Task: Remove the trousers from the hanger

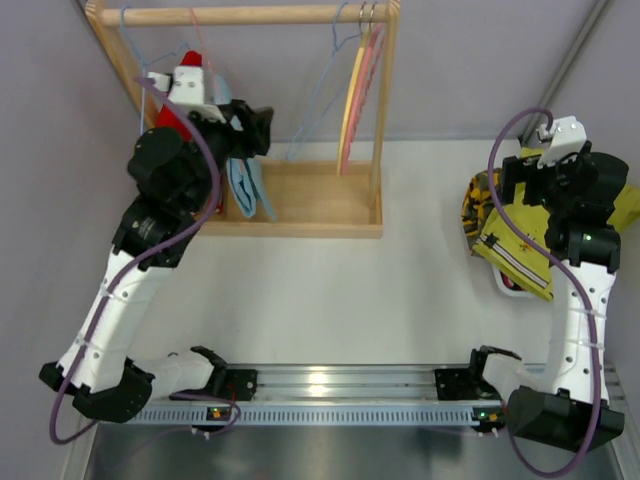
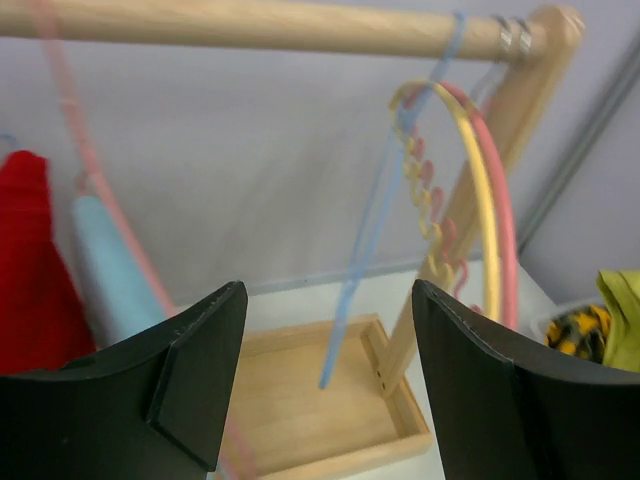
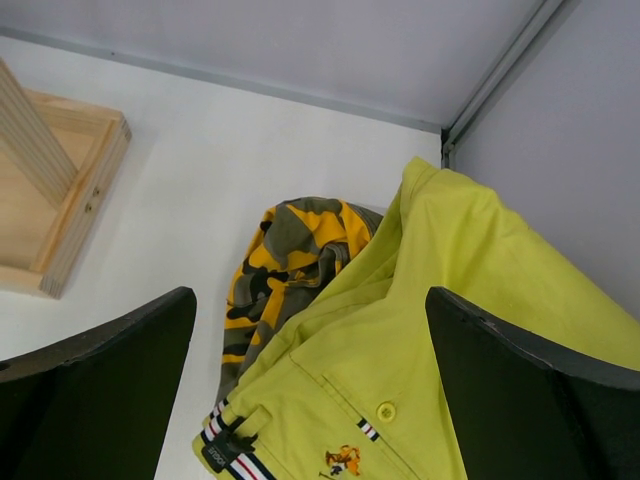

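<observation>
One of the three is already done. The yellow-green trousers [image 3: 420,350] are lying off the hanger in a basket on the tabletop [image 3: 190,130], over at the right side. They are partly covering a yellow-and-black patterned cloth [image 3: 290,250]. They are lying flat and slanted. The buttoned waist seems to be pointing toward the near middle of the tabletop, and the legs are running off toward the right wall. The right jaws are hovering well above them, standing wide with nothing between.

Two are still waiting. The red trousers [image 2: 25,270] and the light blue trousers [image 2: 105,270] are hanging side by side at the left end of the wooden rod [image 2: 250,25]. Both are hanging the long way, up and down, with their loose ends pointing at the rack's wooden base [image 1: 310,195]. The left jaws are sitting close beside them, standing apart and gripping nothing. Three bare hangers [image 2: 480,180] are dangling at the rod's other end.
</observation>
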